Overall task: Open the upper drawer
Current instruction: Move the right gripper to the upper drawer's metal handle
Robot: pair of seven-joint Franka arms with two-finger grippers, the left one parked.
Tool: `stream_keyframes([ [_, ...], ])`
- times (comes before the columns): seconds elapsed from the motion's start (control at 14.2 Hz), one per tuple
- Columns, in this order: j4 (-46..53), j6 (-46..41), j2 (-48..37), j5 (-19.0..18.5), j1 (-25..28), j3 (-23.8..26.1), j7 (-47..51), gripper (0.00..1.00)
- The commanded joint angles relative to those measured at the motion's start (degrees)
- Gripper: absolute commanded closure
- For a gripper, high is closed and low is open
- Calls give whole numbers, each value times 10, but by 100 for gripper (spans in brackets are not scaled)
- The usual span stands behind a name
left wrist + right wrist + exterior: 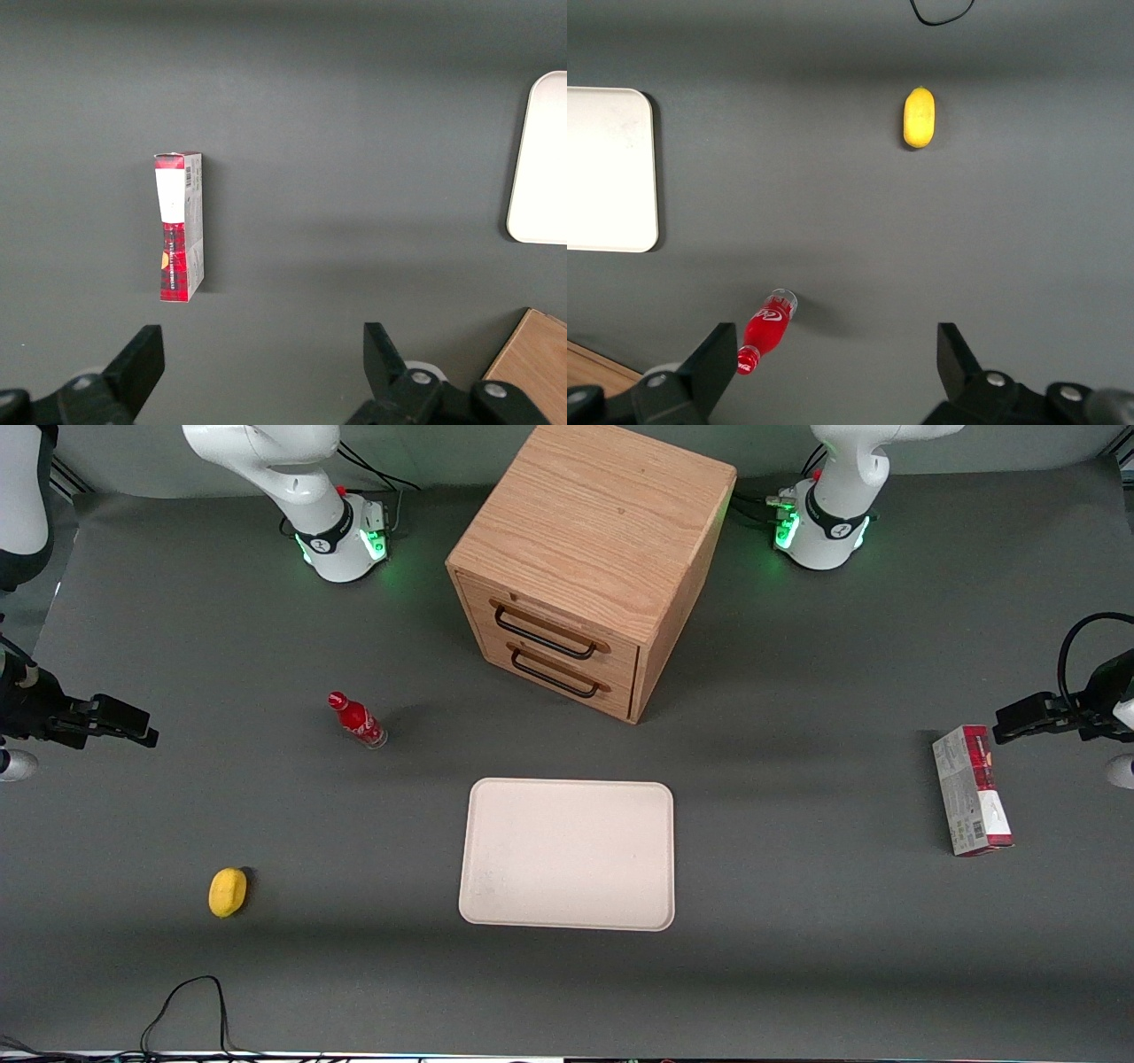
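Observation:
The wooden cabinet (589, 514) stands at the middle of the table, farther from the front camera than the tray. Its upper drawer (620, 657) is shut, with its black bar handle (542, 634) above the lower twin drawer's handle (556, 677). My right gripper (133, 724) hangs above the table toward the working arm's end, well apart from the cabinet. It is open and empty in the right wrist view (835, 363), with the upright red bottle (766, 329) under it near one finger. A corner of the cabinet (594, 367) shows there too.
A red bottle (358, 720) stands between my gripper and the cabinet. A yellow lemon (228, 891) lies nearer the front camera. A white tray (567, 854) lies in front of the cabinet. A red and white box (970, 788) lies toward the parked arm's end.

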Motion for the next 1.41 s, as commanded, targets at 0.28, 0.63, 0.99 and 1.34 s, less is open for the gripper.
stream_keyframes([
  [0.28,16,-22,-6,3,-6,72,19,0],
  [0.63,17,-56,-4,7,-6,223,20,0],
  [0.99,16,-54,25,-14,-5,383,9,0],
  [1.34,19,-35,121,-8,-4,497,-70,0],
])
